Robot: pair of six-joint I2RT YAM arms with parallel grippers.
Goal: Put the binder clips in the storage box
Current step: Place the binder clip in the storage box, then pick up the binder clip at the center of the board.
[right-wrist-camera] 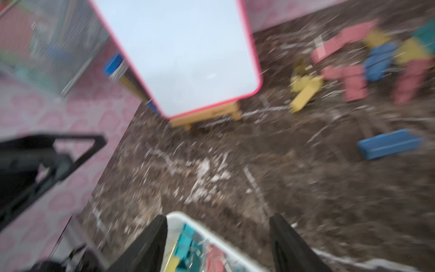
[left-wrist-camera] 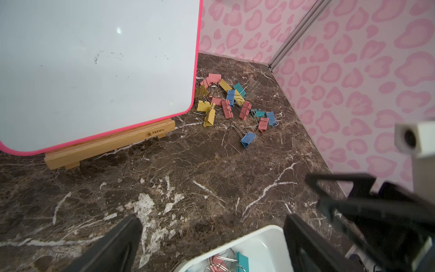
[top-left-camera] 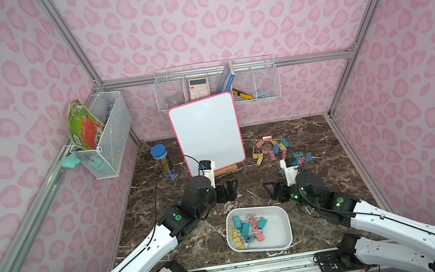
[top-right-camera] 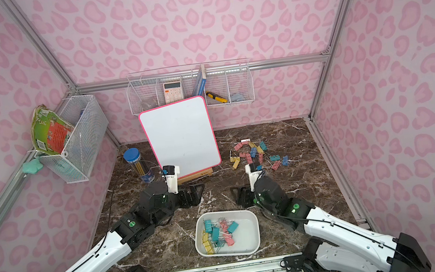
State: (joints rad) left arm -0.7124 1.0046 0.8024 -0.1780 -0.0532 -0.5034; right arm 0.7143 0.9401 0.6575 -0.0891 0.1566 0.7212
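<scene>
some binder clips (top-right-camera: 218,233) lie in the storage box (top-right-camera: 249,235), others scattered on the marble table (top-right-camera: 311,175) beyond.

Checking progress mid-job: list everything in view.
loose binder clips: about twenty, pink, yellow, teal, blue, tabletop right of whiteboard
boxed binder clips: about twelve, pink, yellow, teal, storage box
storage box: one, white, front centre
whiteboard: one, pink-edged, on wooden stand, mid-table
pencil tube: one, blue-lidded, left of whiteboard
wire baskets: two, white, left and back walls
calculator: one, white, back basket
utility knife: one, yellow, back basket
left gripper: one, black, open, beyond box
right gripper: one, black, open, beyond box
</scene>
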